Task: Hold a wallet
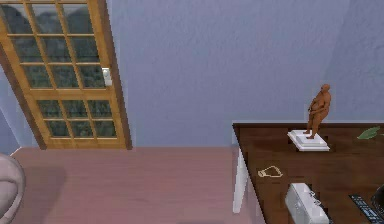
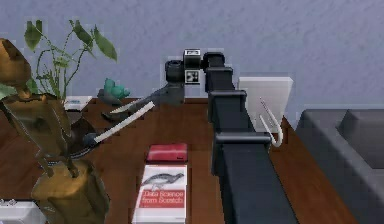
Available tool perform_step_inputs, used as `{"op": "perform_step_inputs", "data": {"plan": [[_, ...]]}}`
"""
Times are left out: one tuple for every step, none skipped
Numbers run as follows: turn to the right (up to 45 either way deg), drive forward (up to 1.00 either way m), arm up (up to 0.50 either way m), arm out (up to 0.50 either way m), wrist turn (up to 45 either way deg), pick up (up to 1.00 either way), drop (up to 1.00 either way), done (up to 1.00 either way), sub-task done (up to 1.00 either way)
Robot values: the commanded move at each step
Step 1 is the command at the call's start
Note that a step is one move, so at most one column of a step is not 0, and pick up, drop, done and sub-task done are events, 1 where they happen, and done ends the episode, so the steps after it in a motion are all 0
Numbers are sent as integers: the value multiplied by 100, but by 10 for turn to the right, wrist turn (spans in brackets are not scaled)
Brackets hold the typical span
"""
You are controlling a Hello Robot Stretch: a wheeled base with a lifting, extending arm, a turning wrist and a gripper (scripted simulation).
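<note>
dark brown table (image 2: 190, 120), glossy wood grain with long streaks, seen in the arm side view. on it, a wallet (image 2: 167, 153): red, flat, a low rounded rectangle with soft corners and a darker seam along its near edge, matte like leather. lying flat on the tabletop, just beyond the far end of a book (image 2: 163, 192), a little left of the arm (image 2: 240, 150), nearer than the gripper (image 2: 176, 82) and apart from it.

book thin and rectangular, white cover above a red band, smooth and papery. arm a dark square bar in stepped segments, hard-edged, reaching far across the table. gripper a dark blocky body at the far end, beside two small white squares with black marks; jaw state impossible to tell, and equally impossible to tell whether anything is held, with tabletop clutter close behind it.

from near the gripper down to the left, a long slim white rod (image 2: 122, 118). beside the arm on the right, a thin pale wire loop (image 2: 268, 120). at near left, a statue (image 2: 40, 125), warm brown and wood-grained, chunky rounded forms. behind it a plant (image 2: 70, 45) with broad green leaves on thin stems. far right, a grey sofa (image 2: 340, 140), padded and boxy.

in the forward view, another statue, small and upright on a white square base at the table's far side. at left, a door (image 1: 65, 70) of yellowish wood with a grid of glass panes. flat blue-grey wall, dusty pink floor.
</note>
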Motion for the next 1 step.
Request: {"op": "perform_step_inputs", "data": {"plan": [[0,0,0,0,450,0,0,0,0]]}}
